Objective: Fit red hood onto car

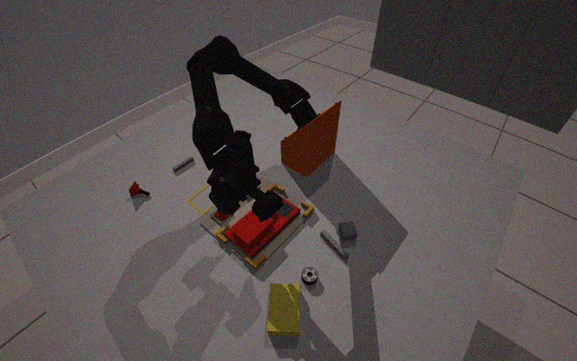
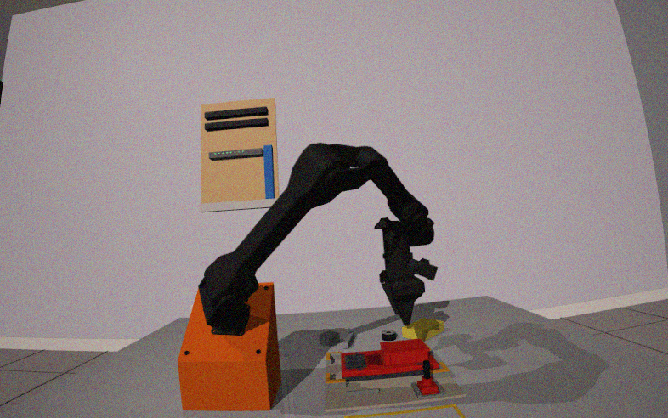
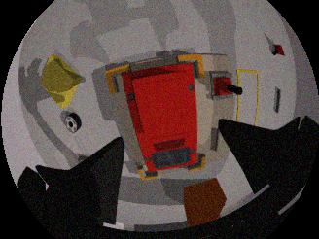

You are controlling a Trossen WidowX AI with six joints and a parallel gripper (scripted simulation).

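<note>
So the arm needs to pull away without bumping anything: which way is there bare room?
Straight up above the hood: the open gripper hangs apart from it. Crowded on the far side: wheel, yellow block, grey rod. The red clamp borders the jig.

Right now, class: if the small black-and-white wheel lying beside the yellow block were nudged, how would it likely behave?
The small black-and-white wheel lies flat, so it would probably slide rather than roll. Tipped onto its round rim, it could roll away. It looks small, likely light.
</note>
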